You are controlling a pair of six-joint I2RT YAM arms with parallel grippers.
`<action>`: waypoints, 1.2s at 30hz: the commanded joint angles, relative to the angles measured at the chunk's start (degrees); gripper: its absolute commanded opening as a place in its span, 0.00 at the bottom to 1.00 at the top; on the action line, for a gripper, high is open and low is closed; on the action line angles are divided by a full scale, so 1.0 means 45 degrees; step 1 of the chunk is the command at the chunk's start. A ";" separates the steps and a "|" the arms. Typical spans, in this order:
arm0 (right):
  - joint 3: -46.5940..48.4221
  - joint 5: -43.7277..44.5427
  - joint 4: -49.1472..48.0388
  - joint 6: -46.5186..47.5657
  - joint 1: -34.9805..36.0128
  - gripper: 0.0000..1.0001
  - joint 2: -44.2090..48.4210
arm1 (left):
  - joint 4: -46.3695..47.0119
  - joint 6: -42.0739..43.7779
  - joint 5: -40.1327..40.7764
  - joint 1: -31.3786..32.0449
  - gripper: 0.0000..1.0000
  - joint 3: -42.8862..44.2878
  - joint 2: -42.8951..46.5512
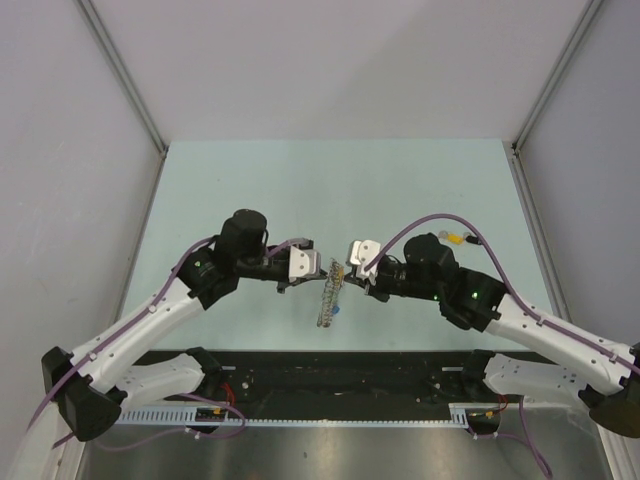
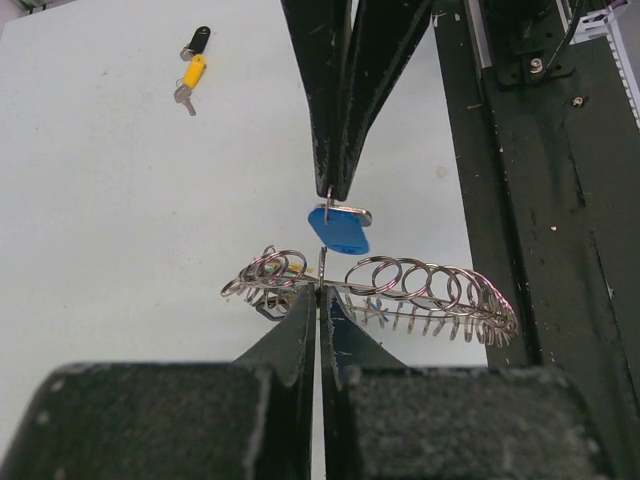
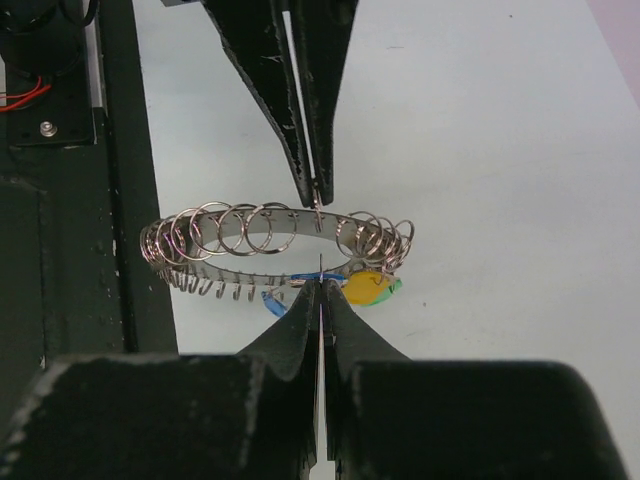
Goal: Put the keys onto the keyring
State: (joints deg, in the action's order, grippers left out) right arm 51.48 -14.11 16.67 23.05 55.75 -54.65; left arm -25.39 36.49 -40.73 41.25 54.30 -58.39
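Observation:
The keyring (image 1: pixel 329 298), a grey metal band carrying several small split rings, hangs in the air between my two grippers. My left gripper (image 2: pixel 320 292) is shut on one upright split ring of the keyring (image 2: pixel 420 285). From the opposite side my right gripper (image 2: pixel 333 192) is shut on a blue-headed key (image 2: pixel 340 232), held just above the band. In the right wrist view the right gripper (image 3: pixel 320 285) pinches that key edge-on at the keyring's (image 3: pixel 230 245) near side. Yellow and green key heads (image 3: pixel 372 288) dangle from it. The left gripper (image 3: pixel 316 197) grips the far side.
Two loose keys, black-headed and yellow-headed (image 2: pixel 192 68), lie on the pale table at the far right (image 1: pixel 455 238). The black base frame (image 2: pixel 540 200) with rails and cables runs along the near edge below the arms. Grey walls enclose the table.

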 commanded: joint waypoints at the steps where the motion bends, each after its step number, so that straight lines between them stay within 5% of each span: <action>1: 0.0454 0.0225 -0.0657 0.0522 0.0365 0.00 -0.0023 | 0.0583 0.0543 0.0008 0.0168 0.00 0.0061 0.0222; 36: 0.0473 0.0284 -0.0579 0.0581 0.0659 0.00 -0.0023 | 0.0720 0.0582 0.0165 0.0442 0.00 -0.0056 0.0398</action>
State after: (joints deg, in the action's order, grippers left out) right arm 51.48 -12.12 15.92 25.30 58.33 -55.31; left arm -25.34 37.08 -39.99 42.87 54.04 -58.37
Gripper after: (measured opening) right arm 0.009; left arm 0.006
